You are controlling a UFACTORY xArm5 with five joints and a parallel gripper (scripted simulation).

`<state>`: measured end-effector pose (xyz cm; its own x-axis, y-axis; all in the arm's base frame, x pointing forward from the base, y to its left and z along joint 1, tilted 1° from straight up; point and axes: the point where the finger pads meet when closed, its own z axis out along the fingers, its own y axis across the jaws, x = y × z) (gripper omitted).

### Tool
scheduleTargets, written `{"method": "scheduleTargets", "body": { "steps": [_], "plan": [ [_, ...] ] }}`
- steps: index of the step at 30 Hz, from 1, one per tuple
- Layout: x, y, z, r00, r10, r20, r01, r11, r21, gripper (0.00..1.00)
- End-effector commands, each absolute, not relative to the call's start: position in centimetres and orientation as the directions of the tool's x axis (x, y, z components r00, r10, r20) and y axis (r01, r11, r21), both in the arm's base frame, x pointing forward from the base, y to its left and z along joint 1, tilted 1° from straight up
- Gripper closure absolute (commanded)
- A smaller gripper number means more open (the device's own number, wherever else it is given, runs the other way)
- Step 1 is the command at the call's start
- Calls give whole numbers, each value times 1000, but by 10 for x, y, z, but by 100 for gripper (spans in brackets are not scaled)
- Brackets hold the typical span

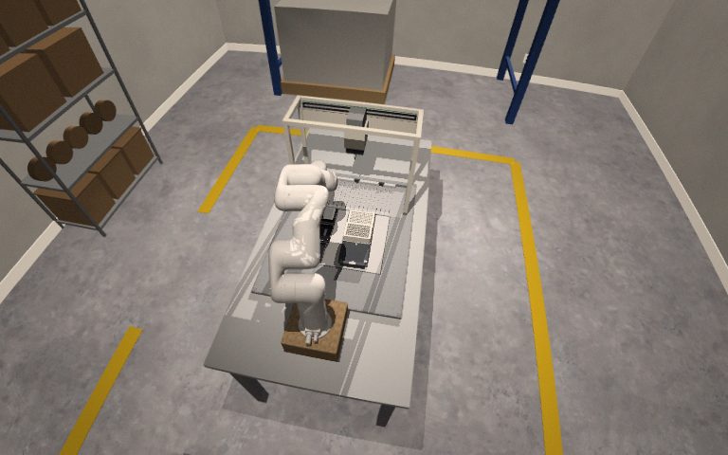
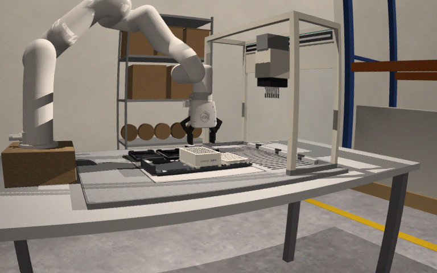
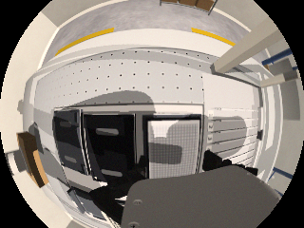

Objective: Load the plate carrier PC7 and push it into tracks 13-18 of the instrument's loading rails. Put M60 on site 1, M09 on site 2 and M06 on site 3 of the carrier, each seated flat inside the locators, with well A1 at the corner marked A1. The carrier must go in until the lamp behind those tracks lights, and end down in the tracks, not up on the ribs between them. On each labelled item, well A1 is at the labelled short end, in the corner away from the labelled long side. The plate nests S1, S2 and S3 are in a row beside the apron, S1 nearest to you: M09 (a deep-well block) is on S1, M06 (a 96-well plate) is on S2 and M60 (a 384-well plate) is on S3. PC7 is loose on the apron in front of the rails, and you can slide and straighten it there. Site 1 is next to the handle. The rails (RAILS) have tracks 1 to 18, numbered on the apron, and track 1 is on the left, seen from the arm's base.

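Observation:
Carrier PC7 [image 1: 354, 253] [image 2: 171, 166] lies on the apron in front of the rails [image 1: 378, 195] [image 2: 268, 157] [image 3: 233, 139]. Its site 1, by the handle, is empty. The tall block M09 [image 1: 357, 230] [image 2: 200, 157] stands on site 2 and the low plate M06 [image 1: 360, 216] [image 2: 234, 157] on site 3. The pale plate M60 [image 3: 173, 142] lies in nest S3 in the wrist view; M09 hides it in the exterior view. My gripper [image 2: 201, 140] [image 3: 176, 163] is open and points down just above M60, a finger towards each long side. Corner marks are too small to read.
Nests S2 [image 3: 109, 142] and S1 [image 3: 67, 138] are empty. The gantry frame [image 1: 414, 172] [image 2: 292, 96] stands around the rails, with the pipetting head [image 1: 354, 134] [image 2: 272, 62] hanging over them. One gantry post [image 3: 244, 49] rises near the far side of the nests.

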<state>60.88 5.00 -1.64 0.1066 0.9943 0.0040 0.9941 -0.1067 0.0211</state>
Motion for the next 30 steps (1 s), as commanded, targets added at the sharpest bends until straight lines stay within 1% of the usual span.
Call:
{"method": "scheduleTargets", "body": {
  "steps": [1, 30],
  "plan": [
    [610, 50, -15, 107, 994, 10, 994, -107, 24, 0],
    [611, 50, -30, 107, 994, 10, 994, -107, 24, 0]
  ]
}}
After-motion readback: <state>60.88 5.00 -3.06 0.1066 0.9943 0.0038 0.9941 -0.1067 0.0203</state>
